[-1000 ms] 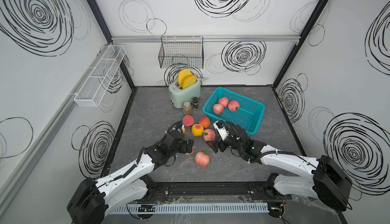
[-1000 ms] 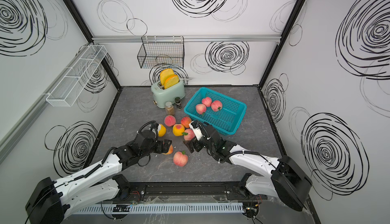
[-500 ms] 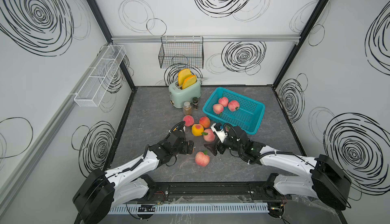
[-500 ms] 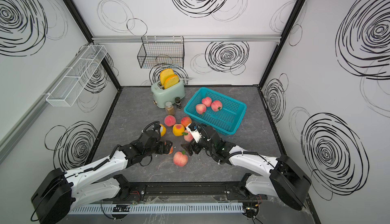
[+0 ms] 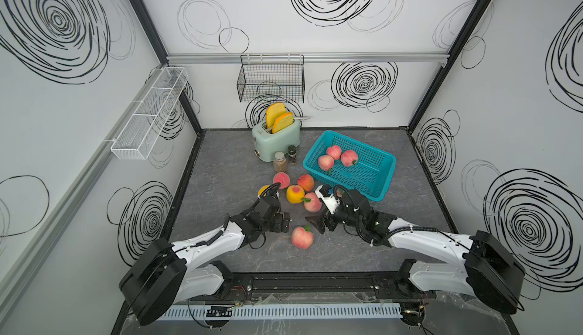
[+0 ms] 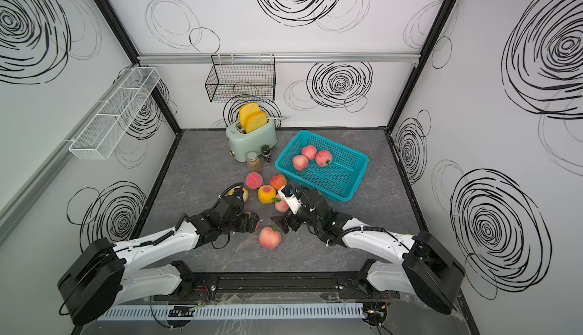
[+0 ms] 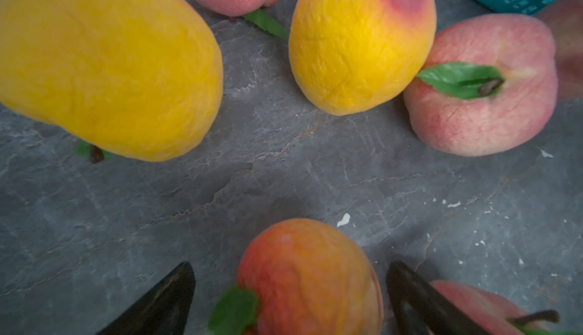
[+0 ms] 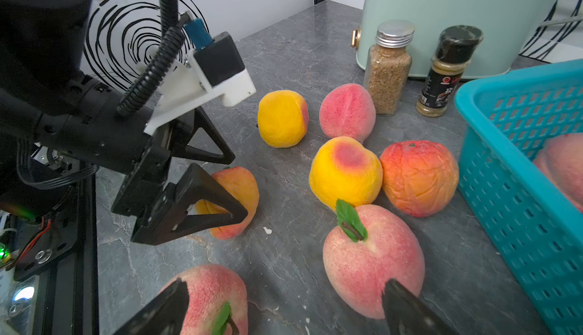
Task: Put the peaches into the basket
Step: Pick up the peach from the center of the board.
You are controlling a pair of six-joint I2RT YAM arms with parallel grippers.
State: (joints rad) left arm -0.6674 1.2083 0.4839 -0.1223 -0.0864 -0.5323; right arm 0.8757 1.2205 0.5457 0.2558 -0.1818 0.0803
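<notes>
Grey stone-veined table (image 5: pixel 217 172) carries everything. The teal basket (image 5: pixel 366 171) sits at a slant toward the back right, with three pink peaches (image 5: pixel 333 152) gathered at its far end. Just beside it stands the mint-green toaster (image 5: pixel 279 141), two toast slices (image 5: pixel 283 122) upright in its slots. Nearer the front, the left gripper (image 7: pixel 290 264) is low over the table with its jaws spread wide and an orange peach (image 8: pixel 235 201) lying between them. The fingers flank it without clamping. The right gripper (image 8: pixel 285 286) faces it, likewise spread and holding nothing; in the right wrist view one finger shows over a loose pink peach (image 5: pixel 302 237), the other over a leafed pink peach (image 5: pixel 313 201), and whether either touches I cannot tell. Behind these, on the table near the basket's front corner, lies a cluster: a blushed yellow peach (image 5: pixel 295 194), a wrinkled red-orange peach (image 5: pixel 305 182), a rosy peach (image 5: pixel 281 180) and a plain yellow peach (image 8: pixel 280 119). Smallest are two spice jars in front of the toaster — a silver-capped jar (image 5: pixel 279 162) and a black-capped jar (image 5: pixel 292 154).
</notes>
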